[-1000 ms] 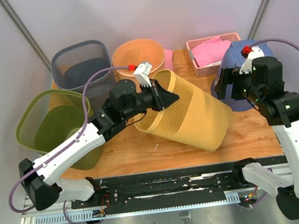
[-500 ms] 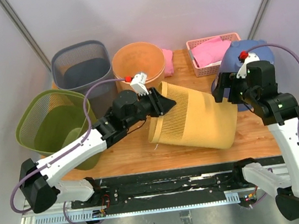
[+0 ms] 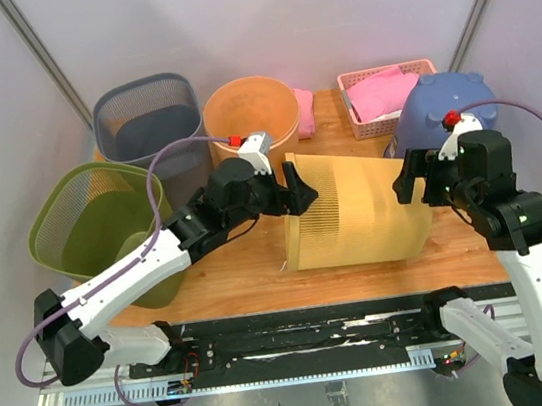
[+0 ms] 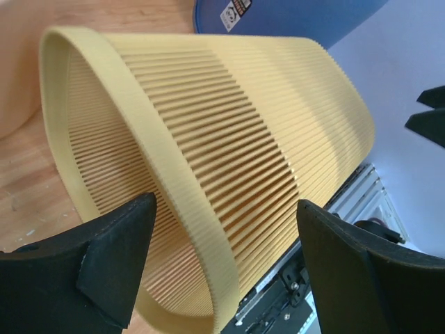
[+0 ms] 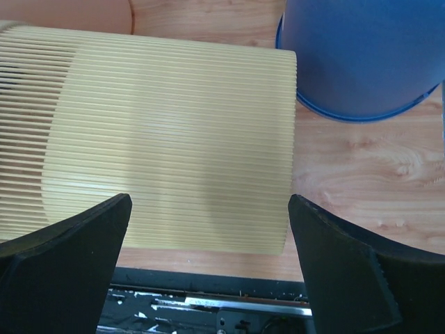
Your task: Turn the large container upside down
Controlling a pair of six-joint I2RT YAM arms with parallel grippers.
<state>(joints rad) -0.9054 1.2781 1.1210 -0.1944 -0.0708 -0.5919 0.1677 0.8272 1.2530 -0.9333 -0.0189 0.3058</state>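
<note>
The large container [image 3: 353, 214] is a yellow ribbed bin lying on its side on the wooden table, rim to the left and closed base to the right. My left gripper [image 3: 299, 187] stands open at the rim; in the left wrist view the rim band [image 4: 208, 229] passes between the spread fingers [image 4: 118, 257] without being pinched. My right gripper [image 3: 415, 183] hangs open over the base end. From the right wrist, the container's side [image 5: 167, 132] lies ahead of the right gripper [image 5: 208, 202], with nothing between its fingers.
A blue upturned tub [image 3: 444, 103] stands right behind the right gripper. At the back are a pink basket [image 3: 382, 96], an orange bowl [image 3: 250, 110] and a grey mesh bin [image 3: 146, 115]. A green mesh bin [image 3: 97, 222] stands at the left. The container lies close to the table's front edge [image 3: 362, 273].
The left gripper has opened and let go of the rim. The container has dropped from a tilt to lying flat on its side. The right gripper shifted slightly.
</note>
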